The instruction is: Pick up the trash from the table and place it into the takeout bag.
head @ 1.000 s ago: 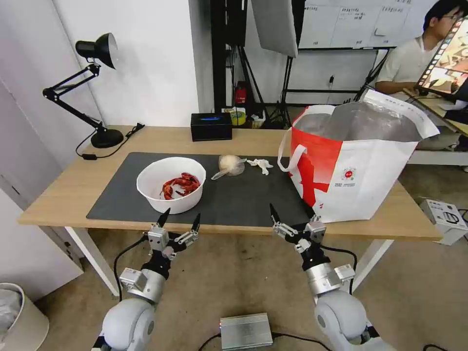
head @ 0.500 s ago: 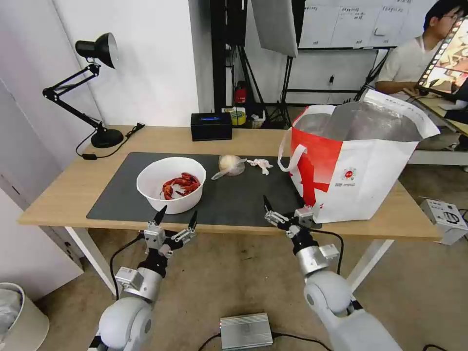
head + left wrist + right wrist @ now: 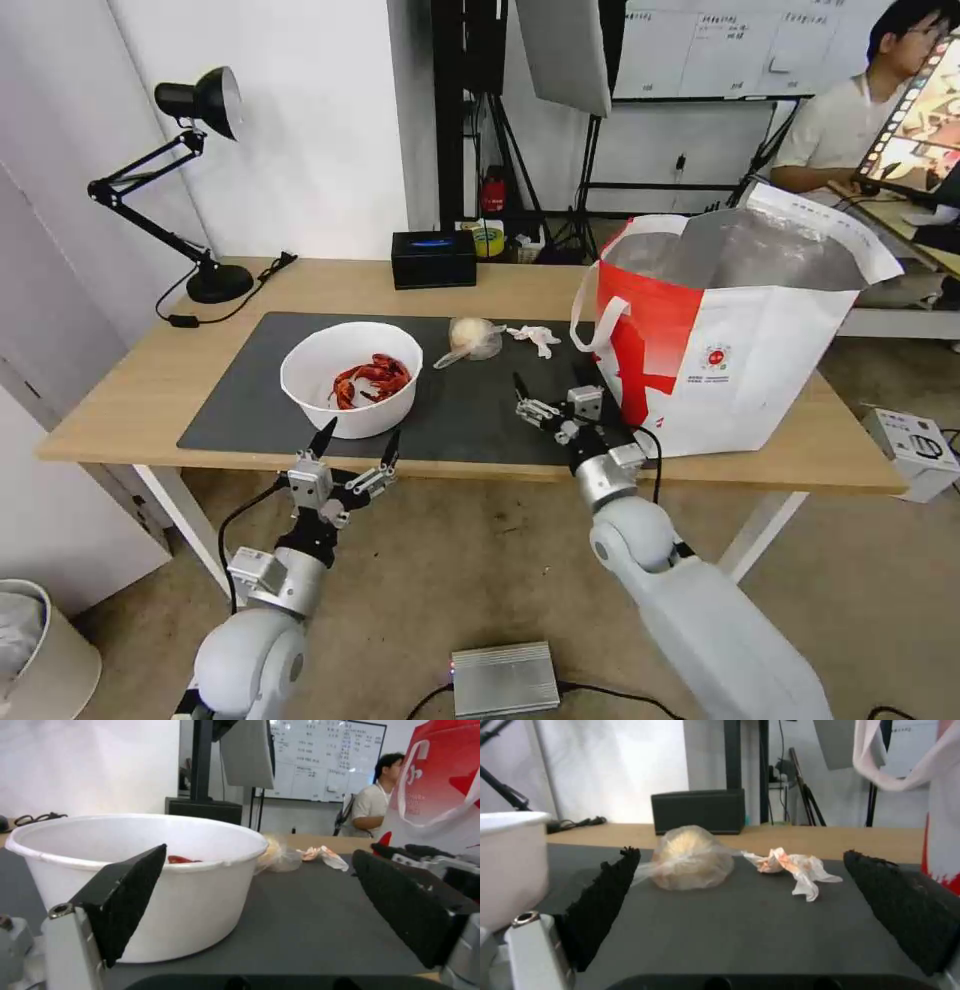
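Observation:
A white bowl (image 3: 350, 378) with red crayfish shells sits on the dark mat (image 3: 470, 410) of the table (image 3: 130, 390). Behind it lie a clear bag with a pale lump (image 3: 473, 339) and a crumpled tissue (image 3: 533, 338). The takeout bag (image 3: 730, 340) stands open at the right. My right gripper (image 3: 549, 392) is open over the mat's front, facing the lump (image 3: 692, 858) and tissue (image 3: 792, 866). My left gripper (image 3: 357, 447) is open at the table's front edge, just before the bowl (image 3: 145, 877).
A black tissue box (image 3: 433, 259) stands at the table's back edge and a black desk lamp (image 3: 190, 190) at the back left. A silver box (image 3: 503, 680) lies on the floor between my arms. A bin (image 3: 40, 650) stands at the lower left.
My right gripper has come down a little and moved forward over the mat's front. My left gripper has barely shifted.

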Motion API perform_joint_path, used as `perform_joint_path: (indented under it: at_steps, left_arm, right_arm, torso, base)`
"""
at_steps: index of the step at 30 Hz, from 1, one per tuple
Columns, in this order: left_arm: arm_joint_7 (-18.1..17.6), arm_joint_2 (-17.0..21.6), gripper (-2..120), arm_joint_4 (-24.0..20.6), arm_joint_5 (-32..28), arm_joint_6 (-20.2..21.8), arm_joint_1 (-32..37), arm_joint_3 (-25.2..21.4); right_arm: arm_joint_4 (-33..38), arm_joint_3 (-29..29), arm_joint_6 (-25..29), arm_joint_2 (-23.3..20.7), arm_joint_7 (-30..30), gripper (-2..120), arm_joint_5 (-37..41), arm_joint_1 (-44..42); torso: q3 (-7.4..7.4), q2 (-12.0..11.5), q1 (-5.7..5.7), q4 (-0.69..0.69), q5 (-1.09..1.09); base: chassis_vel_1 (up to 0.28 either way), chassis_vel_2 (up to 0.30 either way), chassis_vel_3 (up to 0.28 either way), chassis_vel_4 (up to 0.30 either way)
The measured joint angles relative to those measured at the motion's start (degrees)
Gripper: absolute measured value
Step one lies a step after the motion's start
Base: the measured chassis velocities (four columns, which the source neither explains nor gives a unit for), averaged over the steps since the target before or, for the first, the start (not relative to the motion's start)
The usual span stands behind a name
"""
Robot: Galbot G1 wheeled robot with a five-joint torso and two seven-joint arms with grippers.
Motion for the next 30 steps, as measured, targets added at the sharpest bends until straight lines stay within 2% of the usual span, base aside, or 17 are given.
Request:
perform_joint_path:
  at_steps: [9,30]
  left_arm:
    - [0.1,-0.3,100,0.4,-0.2,-0.1,-0.4,0.5]
    - [0.3,-1.1,100,2.2,-0.2,-0.9,-1.0,0.9]
  right_arm:
    - [-6.3,-3.6,-0.3,0.9,1.6,100,1.4,6.6]
    - [-19.3,-6.2,0.1,3.5,4.5,100,3.5,18.2]
  torso:
    - [0.0,0.0,0.0,-0.01,0.0]
    - [0.0,0.0,0.0,0.0,0.01]
  base:
    - [0.0,0.0,0.0,0.0]
    - [0.0,0.0,0.0,0.0]
